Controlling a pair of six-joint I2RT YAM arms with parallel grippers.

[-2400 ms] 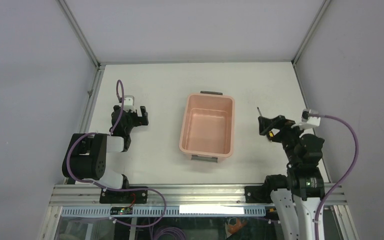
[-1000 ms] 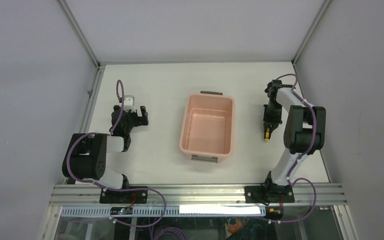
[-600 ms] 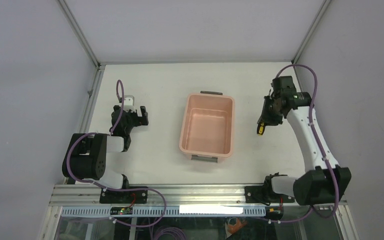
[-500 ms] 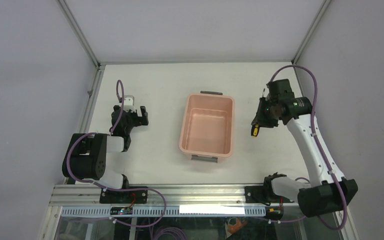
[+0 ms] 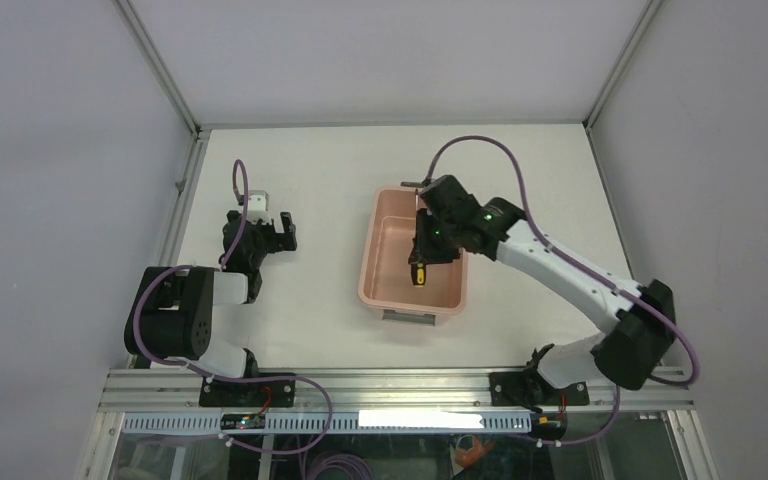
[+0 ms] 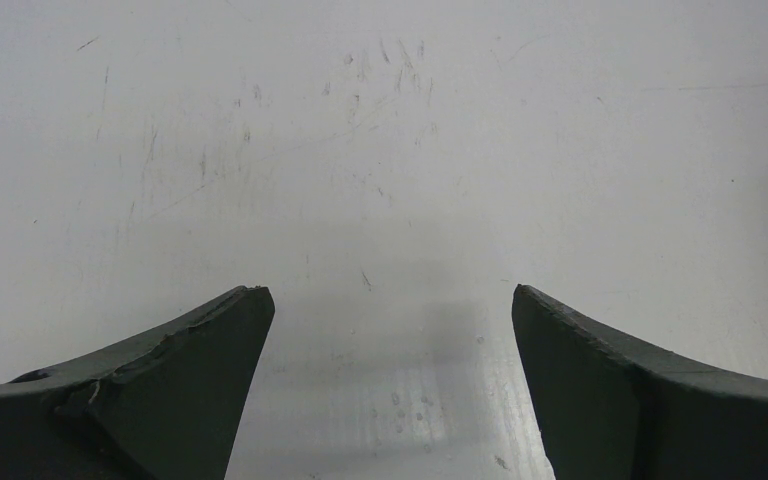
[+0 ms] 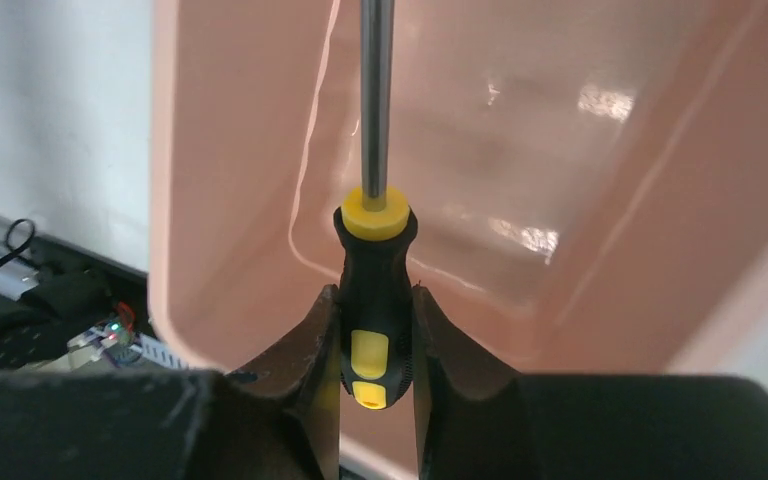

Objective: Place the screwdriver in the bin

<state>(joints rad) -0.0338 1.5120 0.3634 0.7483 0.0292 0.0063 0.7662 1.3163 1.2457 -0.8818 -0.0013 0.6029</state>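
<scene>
You have a white table (image 5: 320,170), and in the left wrist view its surface carries fine scratches. The bin (image 5: 390,262) stands on it near the middle, long sides running away from you, with a grey handle (image 5: 407,317) on its near end.

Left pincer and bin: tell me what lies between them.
Nothing. In the top view, only bare white table separates the open left pincer from the bin.

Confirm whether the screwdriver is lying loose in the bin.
No, the right gripper clamps the screwdriver by its handle over the bin.
</scene>
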